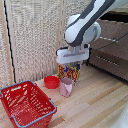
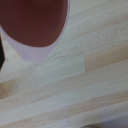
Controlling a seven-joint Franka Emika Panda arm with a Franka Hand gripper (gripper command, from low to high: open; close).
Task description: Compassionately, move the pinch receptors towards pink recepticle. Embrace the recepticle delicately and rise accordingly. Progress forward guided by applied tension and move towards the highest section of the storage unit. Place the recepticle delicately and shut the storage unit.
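In the exterior view the gripper (image 1: 68, 76) hangs just above the pink cup (image 1: 66, 87) against colourful clutter, and it is open. The cup stands upright on the wooden floor (image 1: 95, 105), just beside a low red bowl (image 1: 51, 81) and near a red basket (image 1: 25, 104) toward the exterior view's left. In the wrist view the cup's rim and dark inside (image 2: 35, 25) fill one corner, very close to the camera, with bare planks beyond.

This looks like the approach or early grasp step; the cup appears to rest on the floor. The dresser (image 1: 111, 50) sits at the exterior view's right, well apart.

Next would likely come a gentle closing on the cup's wall, then a straight lift without tipping it or nudging the bowl.
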